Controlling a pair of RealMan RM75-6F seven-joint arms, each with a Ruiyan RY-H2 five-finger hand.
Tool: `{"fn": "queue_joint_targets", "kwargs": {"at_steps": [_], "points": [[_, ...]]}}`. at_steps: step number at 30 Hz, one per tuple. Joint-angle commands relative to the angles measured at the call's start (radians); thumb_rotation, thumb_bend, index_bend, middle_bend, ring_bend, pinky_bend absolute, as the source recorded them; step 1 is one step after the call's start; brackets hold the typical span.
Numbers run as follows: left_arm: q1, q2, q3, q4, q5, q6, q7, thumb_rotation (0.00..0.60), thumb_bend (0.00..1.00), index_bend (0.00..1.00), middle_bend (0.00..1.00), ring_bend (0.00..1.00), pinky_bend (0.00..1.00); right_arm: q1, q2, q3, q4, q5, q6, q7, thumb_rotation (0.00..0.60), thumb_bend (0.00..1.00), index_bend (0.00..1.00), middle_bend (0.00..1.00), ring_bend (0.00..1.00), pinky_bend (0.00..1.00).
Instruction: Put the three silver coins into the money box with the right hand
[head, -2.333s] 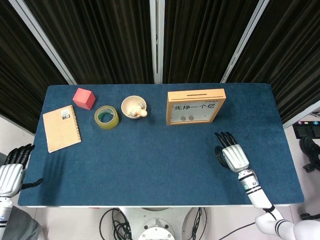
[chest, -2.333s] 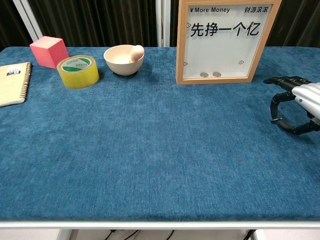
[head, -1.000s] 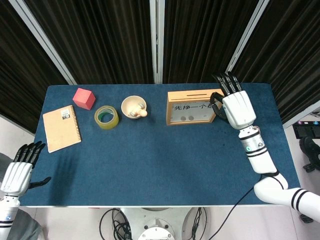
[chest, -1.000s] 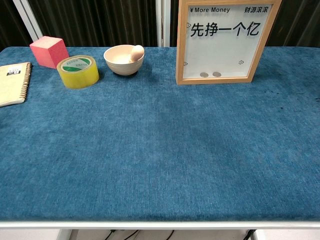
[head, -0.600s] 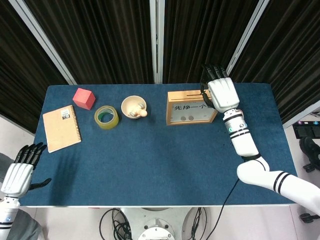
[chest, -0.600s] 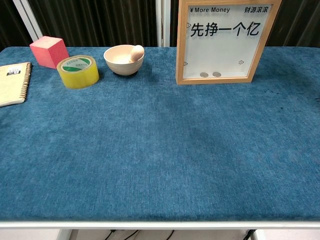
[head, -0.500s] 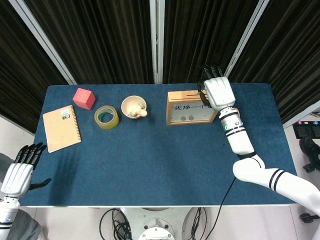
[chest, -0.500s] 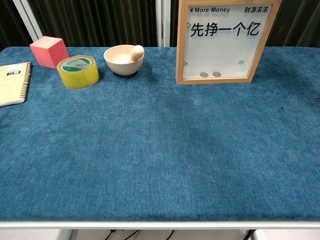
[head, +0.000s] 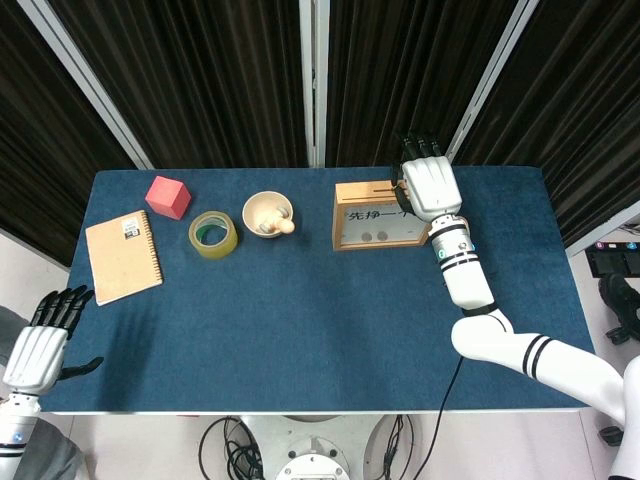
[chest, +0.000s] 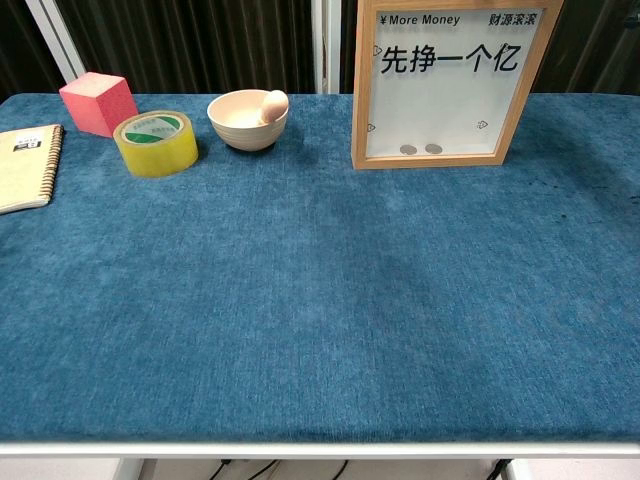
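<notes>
The wooden money box (head: 373, 217) stands upright at the back of the blue table, with its slot on top. Two silver coins (chest: 420, 149) lie inside at the bottom, behind its clear front (chest: 450, 95). My right hand (head: 428, 185) hovers over the right end of the box top, its dark fingers curled down by the slot. The back of the hand hides whatever is between the fingers. No loose coin shows on the cloth. My left hand (head: 40, 340) hangs off the table's front left corner, fingers apart and holding nothing. The chest view shows neither hand.
Along the back left sit a pink cube (head: 168, 196), a yellow tape roll (head: 213, 233) and a pale bowl (head: 267, 213) holding a small egg-like piece. A tan spiral notebook (head: 122, 256) lies at the left edge.
My right hand rose from the cloth at the front right to the top of the money box, then edged left toward the slot. The left hand barely moved.
</notes>
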Motion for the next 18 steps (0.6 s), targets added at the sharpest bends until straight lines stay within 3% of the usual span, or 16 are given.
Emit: {"fn": "queue_joint_targets", "kwargs": {"at_steps": [1,18], "points": [[0.0,0.001,0.001,-0.001,0.002,0.002,-0.003,0.6,0.04,0.04,0.04,0.0,0.0,0.005,0.003,-0.007,-0.007,0.01,0.005,-0.009,0.6,0.45,0.72,0.09,0.0,0.0],[-0.001,0.006,-0.001,-0.008,-0.005,-0.001,-0.003,0.6,0.04,0.04,0.04,0.0,0.0,0.022,-0.003,-0.035,0.008,0.041,0.014,-0.007,0.6,0.45,0.73,0.08,0.0,0.0]]}}
